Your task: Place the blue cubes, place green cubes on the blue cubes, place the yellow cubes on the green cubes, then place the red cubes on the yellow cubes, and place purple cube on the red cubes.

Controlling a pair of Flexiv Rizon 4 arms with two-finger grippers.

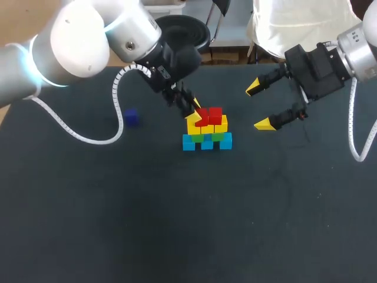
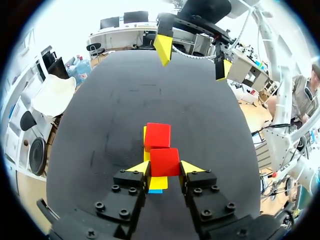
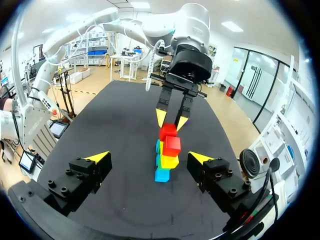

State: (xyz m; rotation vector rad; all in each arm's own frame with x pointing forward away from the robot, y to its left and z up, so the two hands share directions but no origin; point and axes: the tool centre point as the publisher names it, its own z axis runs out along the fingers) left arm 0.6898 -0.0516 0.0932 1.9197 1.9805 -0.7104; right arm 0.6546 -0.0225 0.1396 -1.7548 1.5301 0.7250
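Note:
The cube stack stands mid-table: a row of blue cubes [image 1: 207, 142] at the bottom, green cubes [image 1: 217, 136] on them, then yellow cubes [image 1: 221, 124]. Two red cubes sit on top. My left gripper [image 1: 193, 113] is shut on the left red cube [image 1: 202, 115]; in the left wrist view both yellow tips press this red cube [image 2: 164, 161], and the other red cube [image 2: 157, 136] lies just ahead. The purple cube [image 1: 131, 117] lies alone on the table, left of the stack. My right gripper [image 1: 260, 106] hangs open to the right of the stack, holding nothing, with the stack [image 3: 168, 160] ahead of it.
The table [image 1: 177, 224] is covered in a dark mat. A white cable [image 1: 118, 106] from my left arm loops down near the purple cube.

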